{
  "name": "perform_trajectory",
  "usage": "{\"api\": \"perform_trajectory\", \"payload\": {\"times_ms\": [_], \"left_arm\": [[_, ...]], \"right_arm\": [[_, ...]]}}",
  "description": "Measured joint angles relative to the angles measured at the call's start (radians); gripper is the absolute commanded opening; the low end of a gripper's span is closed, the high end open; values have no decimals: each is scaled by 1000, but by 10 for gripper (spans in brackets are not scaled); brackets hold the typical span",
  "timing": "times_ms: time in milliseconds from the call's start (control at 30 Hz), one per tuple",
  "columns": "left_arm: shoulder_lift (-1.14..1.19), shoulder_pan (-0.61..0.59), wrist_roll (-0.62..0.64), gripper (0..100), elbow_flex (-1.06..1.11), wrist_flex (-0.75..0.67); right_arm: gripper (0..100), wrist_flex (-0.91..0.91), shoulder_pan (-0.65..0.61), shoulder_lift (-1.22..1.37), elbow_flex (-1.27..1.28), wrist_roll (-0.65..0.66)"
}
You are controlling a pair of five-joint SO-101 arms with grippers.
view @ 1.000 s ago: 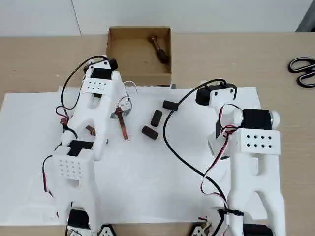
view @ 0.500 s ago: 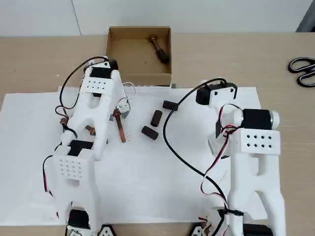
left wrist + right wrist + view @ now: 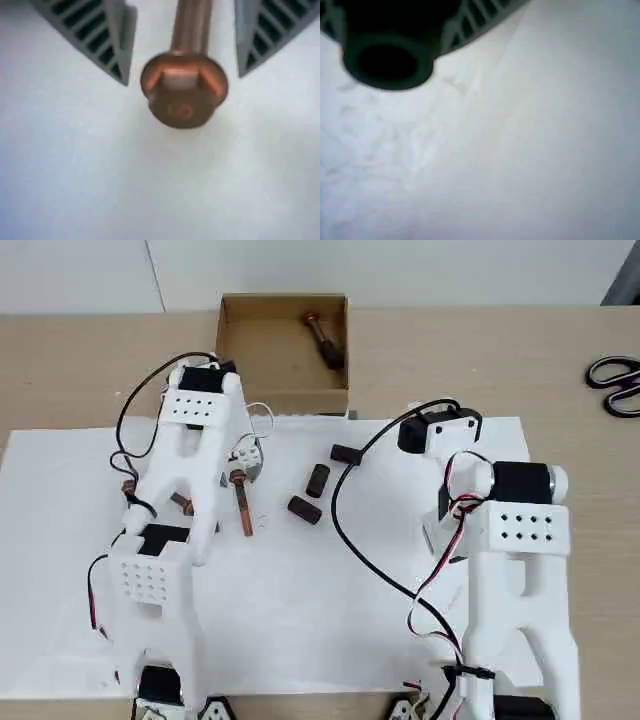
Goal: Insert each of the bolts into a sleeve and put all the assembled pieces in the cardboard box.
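A copper bolt (image 3: pixel 243 504) lies on the white paper (image 3: pixel 300 610) beside my left gripper (image 3: pixel 244 462). In the left wrist view its flanged head (image 3: pixel 184 91) sits just past the left gripper (image 3: pixel 182 75), whose ribbed fingers (image 3: pixel 102 35) stand open on either side of the shaft, with a gap on each side. My right gripper (image 3: pixel 400 20) is shut on a black sleeve (image 3: pixel 387 62), held close above the paper with its bore showing. Three more black sleeves (image 3: pixel 318 480) (image 3: pixel 304 509) (image 3: pixel 346 453) lie mid-table. The cardboard box (image 3: pixel 243 360) holds one assembled piece (image 3: pixel 325 338).
Two further bolts (image 3: pixel 183 503) (image 3: pixel 128 488) lie by the left arm's middle link. Black scissors (image 3: pixel 615 380) rest at the far right on the wooden table. The right arm (image 3: pixel 515 540) covers the paper's right side, with cables looping toward the sleeves.
The left arm's wrist has drawn back slightly toward the box. The bolt by its gripper has shifted a little left and turned straighter. The right arm has kept still.
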Motion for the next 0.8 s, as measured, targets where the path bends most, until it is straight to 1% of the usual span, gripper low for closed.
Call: {"api": "perform_trajectory", "payload": {"times_ms": [533, 800], "left_arm": [[2, -3, -21, 137, 38, 17], [31, -3, -21, 137, 57, -54]], "right_arm": [[3, -8, 0, 0, 0, 0], [3, -17, 0, 0, 0, 0]]}}
